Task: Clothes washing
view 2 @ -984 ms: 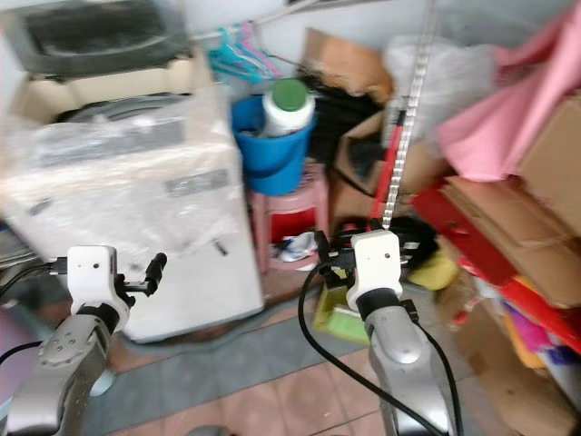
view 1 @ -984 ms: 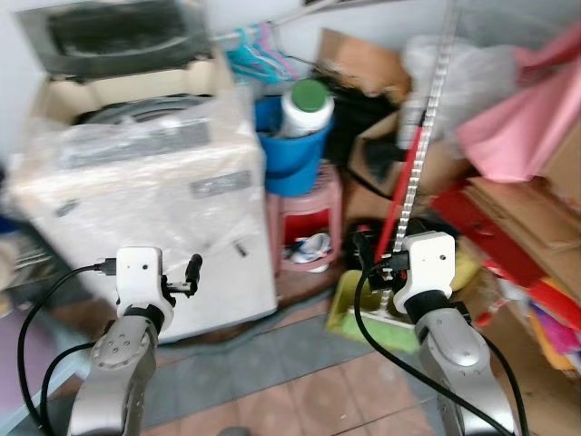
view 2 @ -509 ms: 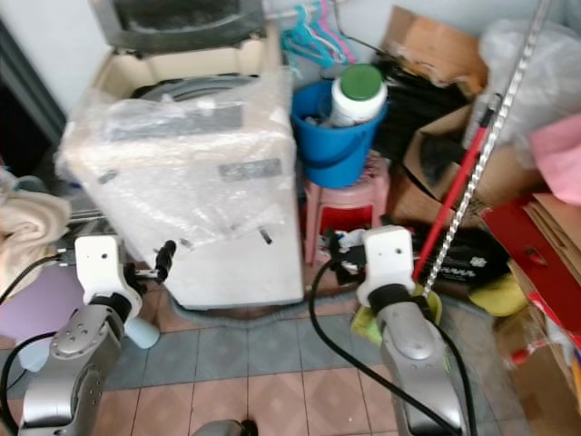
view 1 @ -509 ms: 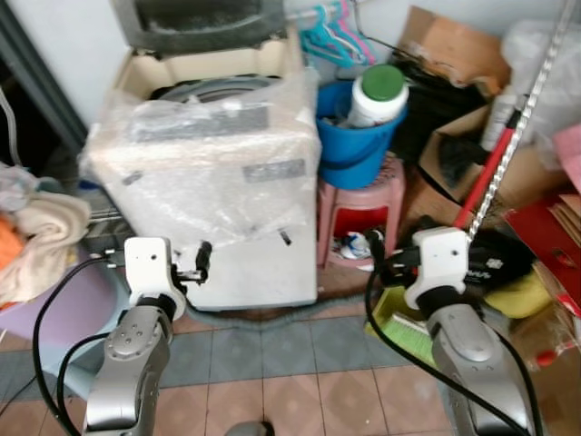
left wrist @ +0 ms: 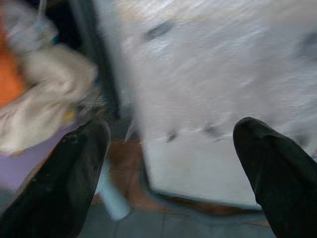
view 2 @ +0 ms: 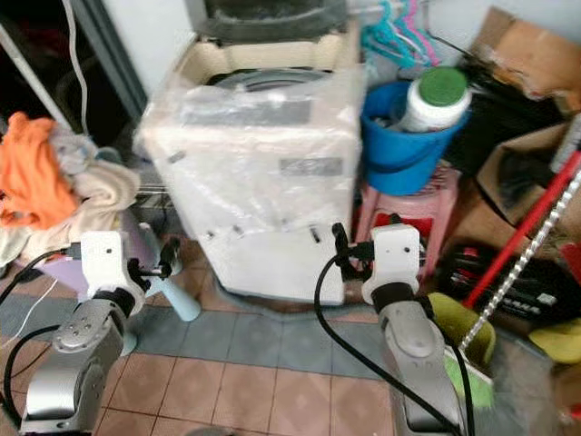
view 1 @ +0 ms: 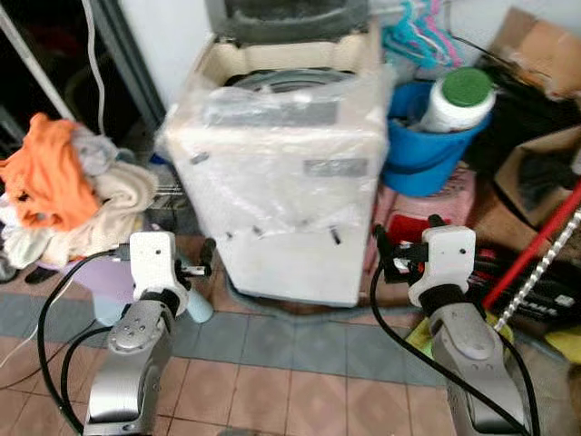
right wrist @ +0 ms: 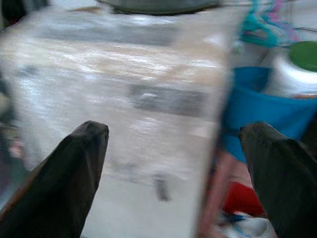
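The top-loading washing machine (view 1: 290, 173) stands ahead of me, wrapped in clear plastic, its lid (view 1: 290, 18) raised. A pile of clothes (view 1: 59, 186), orange on top and beige below, lies to its left on something purple (view 1: 107, 275). My left gripper (view 1: 201, 262) is held low in front of the machine's left corner, open and empty; the left wrist view shows its fingers (left wrist: 74, 173) wide apart. Before the machine's right corner is my right gripper (view 1: 383, 254), also open and empty, with its fingertips (right wrist: 74, 168) spread in the right wrist view.
Right of the machine, a blue bucket (view 1: 427, 154) holding a white bottle with a green cap (view 1: 458, 95) sits on a pink stool (view 1: 458, 213). A red pole (view 1: 536, 254), cardboard boxes (view 1: 536, 41) and hangers (view 1: 418, 36) crowd the right. A dark doorway (view 1: 54, 64) opens on the left.
The camera has swung left: the machine now sits mid-frame and the clothes pile has come into view. Both arms have swung with it, grippers still open.
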You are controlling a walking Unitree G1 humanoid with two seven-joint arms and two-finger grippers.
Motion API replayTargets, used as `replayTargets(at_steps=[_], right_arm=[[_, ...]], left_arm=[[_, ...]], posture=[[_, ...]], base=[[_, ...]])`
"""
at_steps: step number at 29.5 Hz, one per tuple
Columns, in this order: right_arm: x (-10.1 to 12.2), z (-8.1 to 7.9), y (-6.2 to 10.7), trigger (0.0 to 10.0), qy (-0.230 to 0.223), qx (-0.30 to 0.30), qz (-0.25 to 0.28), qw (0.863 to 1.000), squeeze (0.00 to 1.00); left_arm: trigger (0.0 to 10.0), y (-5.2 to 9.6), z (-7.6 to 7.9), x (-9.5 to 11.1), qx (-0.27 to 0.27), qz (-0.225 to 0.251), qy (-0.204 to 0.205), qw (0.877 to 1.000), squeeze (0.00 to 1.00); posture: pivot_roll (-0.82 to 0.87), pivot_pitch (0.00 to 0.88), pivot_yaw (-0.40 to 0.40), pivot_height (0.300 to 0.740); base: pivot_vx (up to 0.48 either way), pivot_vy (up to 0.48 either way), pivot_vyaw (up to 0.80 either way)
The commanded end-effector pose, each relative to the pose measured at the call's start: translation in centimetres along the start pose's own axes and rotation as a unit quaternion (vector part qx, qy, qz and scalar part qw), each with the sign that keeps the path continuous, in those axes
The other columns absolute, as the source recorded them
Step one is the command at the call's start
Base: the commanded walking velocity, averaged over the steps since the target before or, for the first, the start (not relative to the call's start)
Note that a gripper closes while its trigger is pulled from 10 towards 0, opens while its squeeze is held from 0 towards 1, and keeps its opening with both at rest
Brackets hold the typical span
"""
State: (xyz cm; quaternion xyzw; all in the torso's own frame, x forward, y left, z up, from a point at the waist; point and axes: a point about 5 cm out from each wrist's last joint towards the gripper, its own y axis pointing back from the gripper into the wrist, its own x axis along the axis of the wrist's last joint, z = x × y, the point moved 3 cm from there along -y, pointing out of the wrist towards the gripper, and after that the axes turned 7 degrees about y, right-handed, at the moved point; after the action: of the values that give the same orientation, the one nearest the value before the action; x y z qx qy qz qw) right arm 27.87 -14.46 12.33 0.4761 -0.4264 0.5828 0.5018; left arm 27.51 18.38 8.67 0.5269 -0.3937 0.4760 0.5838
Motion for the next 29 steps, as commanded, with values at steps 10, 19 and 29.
replayTargets(at_steps=[10, 19, 29], right_arm=[[0.2, 1.4, -0.5, 10.0, -0.004, -0.016, 0.000, 1.000, 0.00], [0.6, 0.7, -1.3, 10.0, 0.022, -0.023, -0.001, 0.999, 0.00], [1.2, -0.4, -0.9, 10.0, 0.027, 0.046, 0.027, 0.998, 0.00]], left_arm=[[10.0, -0.5, 0.8, 0.6, -0.018, 0.018, 0.012, 1.000, 0.00], [10.0, -0.8, 0.5, 0.8, -0.002, 0.025, 0.007, 1.000, 0.00], [10.0, -0.7, 0.0, 0.9, 0.005, 0.035, 0.013, 0.999, 0.00]], posture=[[-0.08, 0.000, 0.060, 0.740], [-0.09, 0.000, 0.055, 0.740], [-0.08, 0.000, 0.051, 0.740]], base=[[0.000, 0.480, 0.00], [0.000, 0.480, 0.00], [0.051, 0.072, 0.37]])
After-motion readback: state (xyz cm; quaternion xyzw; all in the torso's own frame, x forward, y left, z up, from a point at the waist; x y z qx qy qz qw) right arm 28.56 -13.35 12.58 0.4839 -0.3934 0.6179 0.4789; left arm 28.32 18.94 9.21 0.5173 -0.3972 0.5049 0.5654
